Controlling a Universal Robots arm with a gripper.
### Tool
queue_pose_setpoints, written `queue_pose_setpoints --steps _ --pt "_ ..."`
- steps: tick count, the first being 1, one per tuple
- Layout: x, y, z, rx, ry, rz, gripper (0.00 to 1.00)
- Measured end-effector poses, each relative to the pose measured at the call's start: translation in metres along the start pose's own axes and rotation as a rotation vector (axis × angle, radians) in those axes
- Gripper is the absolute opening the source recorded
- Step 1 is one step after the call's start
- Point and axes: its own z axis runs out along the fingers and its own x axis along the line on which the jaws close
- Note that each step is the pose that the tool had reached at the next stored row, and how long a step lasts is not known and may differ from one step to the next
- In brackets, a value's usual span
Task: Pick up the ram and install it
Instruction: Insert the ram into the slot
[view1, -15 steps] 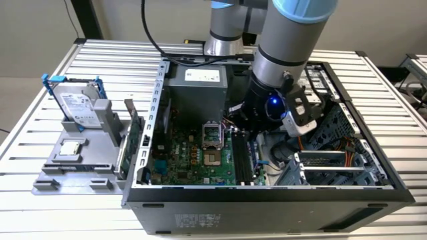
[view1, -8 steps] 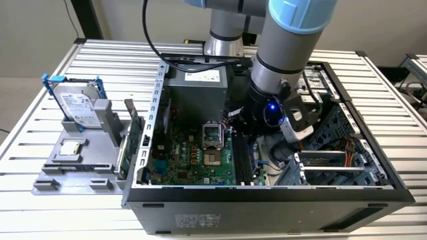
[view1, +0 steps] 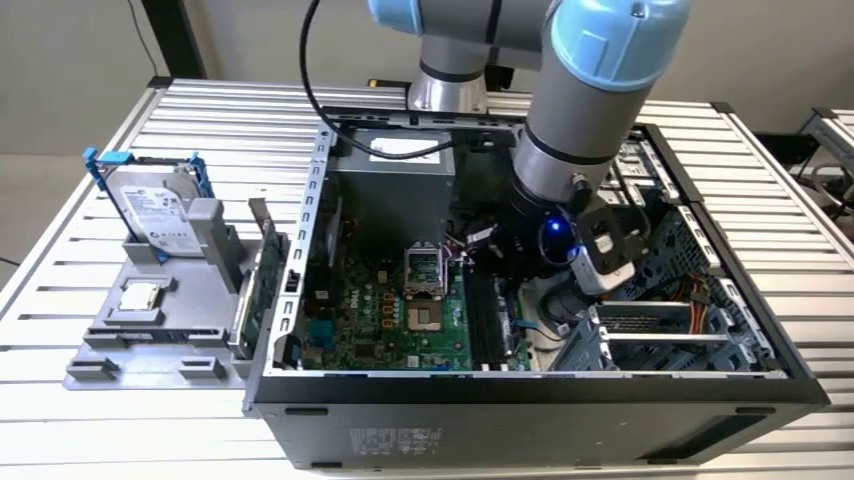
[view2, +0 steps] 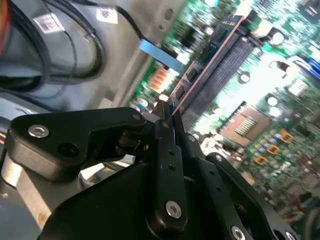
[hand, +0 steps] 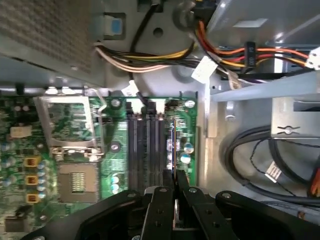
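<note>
The long, thin, dark circuit-board ram stick (view2: 207, 62), seen edge-on, is clamped between the closed fingers of the black gripper (view2: 167, 117) and is held just over the black memory slots (hand: 146, 145) of the green motherboard (view1: 387, 320) inside the open computer case (view1: 534, 400).

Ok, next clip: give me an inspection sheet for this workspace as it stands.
Surface: slatted metal table carrying an open computer case.
Job's things: ram held edge-on over the black memory slots, not seated.
Clutter: grey parts tray holding a hard drive, a processor chip and a green card.
Gripper: gripper, fingers closed on the ram.
Cables: coloured power wires; black cables.
Surroundings: plain wall behind; part of another slatted table.
</note>
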Motion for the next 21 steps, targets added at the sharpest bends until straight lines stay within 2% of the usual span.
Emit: queue_pose_setpoints --steps 3,8,11,13,15,17,21 --pt "0.0122 -0.0003 0.0014 0.0 0.0003 0.0 0.0" --pt "0.0114 -0.0003 0.005 -0.0021 0.0003 0.0 0.0" --pt "0.0027 0.0 0.0056 -0.0024 0.0007 0.0 0.0" --pt "0.0034 0.0 0.0056 -0.0022 0.0007 0.0 0.0" --pt "0.0092 -0.0002 0.0056 -0.0022 0.0006 0.0 0.0" --pt "0.012 -0.0003 0.0056 -0.0022 0.0007 0.0 0.0" --pt "0.0115 -0.0002 0.0057 -0.0021 0.0008 0.0 0.0"
